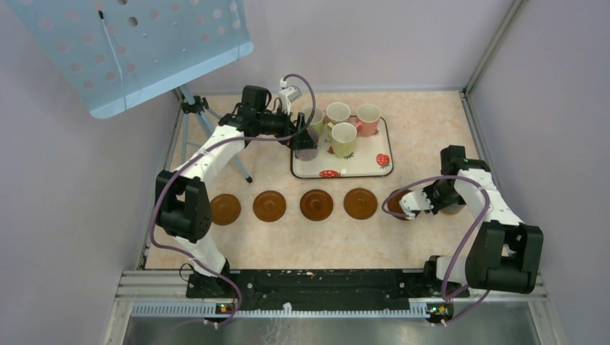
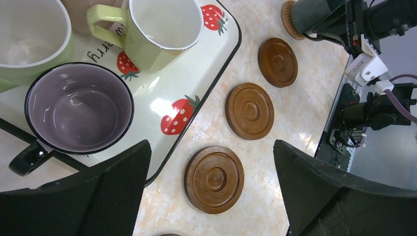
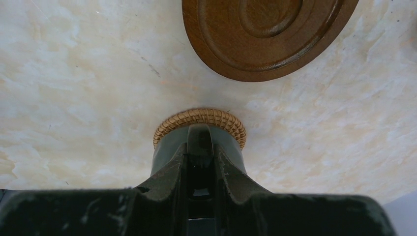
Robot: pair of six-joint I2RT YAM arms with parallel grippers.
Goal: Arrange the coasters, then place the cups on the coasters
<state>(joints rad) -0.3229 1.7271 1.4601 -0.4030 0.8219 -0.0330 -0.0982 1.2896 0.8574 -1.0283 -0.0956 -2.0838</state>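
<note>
A dark green ceramic mug [image 3: 169,140] is clamped by the right end effector [image 3: 199,162]; the left end effector [image 2: 211,147] is held wide apart, empty.

The right claw [image 3: 199,164] is pinched shut around the handle of a dark green cup [image 3: 166,147], one finger on each side of the handle's narrow loop. Directly under the cup, a tan woven coaster [image 3: 201,117] shows as a braided arc past the cup's far edge, with the cup resting on it. Beyond the cup and a little to its right lies a brown ringed coaster [image 3: 265,34], flat on the pale marbled surface [image 3: 74,73] and apart from the woven one.
</note>
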